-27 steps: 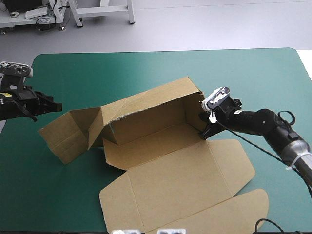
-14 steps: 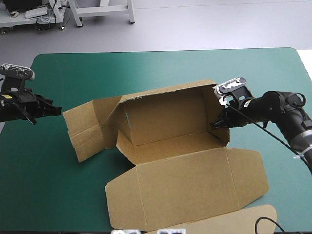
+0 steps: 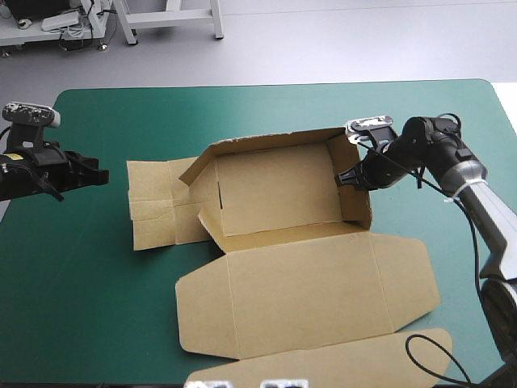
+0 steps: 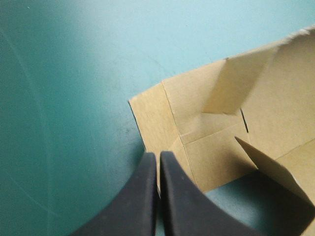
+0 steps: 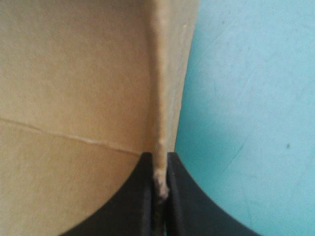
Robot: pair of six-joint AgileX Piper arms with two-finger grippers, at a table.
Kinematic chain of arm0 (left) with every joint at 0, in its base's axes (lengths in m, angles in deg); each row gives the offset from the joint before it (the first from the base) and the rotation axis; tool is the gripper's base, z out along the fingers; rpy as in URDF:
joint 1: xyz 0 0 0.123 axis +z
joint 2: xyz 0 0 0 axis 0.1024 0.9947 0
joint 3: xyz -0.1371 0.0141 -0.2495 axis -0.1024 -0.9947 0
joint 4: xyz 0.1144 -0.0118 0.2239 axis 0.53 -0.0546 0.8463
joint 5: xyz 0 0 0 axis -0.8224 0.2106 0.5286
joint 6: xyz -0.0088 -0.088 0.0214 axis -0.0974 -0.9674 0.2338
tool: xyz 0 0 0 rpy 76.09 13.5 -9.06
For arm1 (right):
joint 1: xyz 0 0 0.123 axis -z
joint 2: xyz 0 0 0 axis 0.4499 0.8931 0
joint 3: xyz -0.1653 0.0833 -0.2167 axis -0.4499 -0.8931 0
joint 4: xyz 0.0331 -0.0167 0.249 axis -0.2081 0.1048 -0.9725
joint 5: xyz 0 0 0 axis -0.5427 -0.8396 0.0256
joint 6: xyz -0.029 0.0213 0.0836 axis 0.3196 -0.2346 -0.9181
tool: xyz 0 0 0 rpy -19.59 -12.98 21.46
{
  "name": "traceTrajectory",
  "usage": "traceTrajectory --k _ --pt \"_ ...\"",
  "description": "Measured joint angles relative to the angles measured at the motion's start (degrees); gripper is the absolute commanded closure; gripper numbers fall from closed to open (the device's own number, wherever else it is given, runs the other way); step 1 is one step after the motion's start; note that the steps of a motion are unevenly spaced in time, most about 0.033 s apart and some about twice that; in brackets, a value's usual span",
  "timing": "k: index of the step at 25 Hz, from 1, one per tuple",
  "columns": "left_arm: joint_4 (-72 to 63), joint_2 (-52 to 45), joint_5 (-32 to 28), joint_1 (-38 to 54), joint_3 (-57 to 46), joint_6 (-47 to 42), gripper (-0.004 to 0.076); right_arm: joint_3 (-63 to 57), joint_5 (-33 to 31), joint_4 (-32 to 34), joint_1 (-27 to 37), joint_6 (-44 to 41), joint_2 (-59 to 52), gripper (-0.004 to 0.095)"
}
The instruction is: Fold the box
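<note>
The right gripper (image 3: 346, 179) is clamped on the box (image 3: 275, 190). Its black fingers are all but meeting over the bare top edge of the right end wall (image 3: 355, 194), as its wrist view shows. The left gripper (image 3: 98, 175), at the left of the high view, is closed to a point on nothing. It sits just short of the left flaps (image 3: 153, 212) without touching them.

Since the earlier pictures the right arm has drawn the box toward the right of the frame and turned it square to the table. The left flaps, which stood up like a tent, now lie flat on the teal-green cover (image 3: 242, 113). The left gripper has barely shifted. This suggests the fold is only partly made: the back wall (image 3: 275, 182) and right end wall stand, while the left end is still to be raised.

The box is matte brown board, scored with straight creases. Its cut edge is pale and fuzzy where it is pinched, and the back wall's top edge is slightly ragged. The broad lid panel (image 3: 307, 299) with rounded corners lies flat across the lower centre. The cover looks smooth and plain.
</note>
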Motion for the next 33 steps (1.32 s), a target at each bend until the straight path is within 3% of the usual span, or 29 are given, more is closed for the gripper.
traceTrajectory --k 3,5,8,13,16,24,33 --pt "0.5 0.0 1.1 0.0 0.0 0.0 0.0717 3.7 2.4 -0.4 0.1 -0.5 4.2 0.0915" --pt "0.6 0.0 1.8 0.0 0.0 0.0 0.0717 5.1 3.6 -0.4 0.1 -0.6 6.2 0.0849" --pt "0.6 0.0 2.8 0.0 0.0 0.2 0.0717 5.8 2.9 -0.4 0.1 -0.5 7.0 0.0632" --pt "0.7 0.0 3.1 0.0 0.0 0.2 0.0717 7.0 -4.6 0.1 0.0 -0.2 8.4 0.0307" --pt "0.8 0.0 3.1 0.0 0.0 0.2 0.0717 9.7 -7.9 0.3 0.0 -0.2 8.4 0.0189" --pt "0.8 0.0 3.3 0.0 0.0 1.0 0.0717 22.5 -12.4 0.5 0.0 -0.6 6.0 0.0178" --pt "0.8 0.0 3.5 0.0 0.0 1.3 0.0717 25.1 -12.9 0.7 0.0 -1.7 6.2 0.0179"
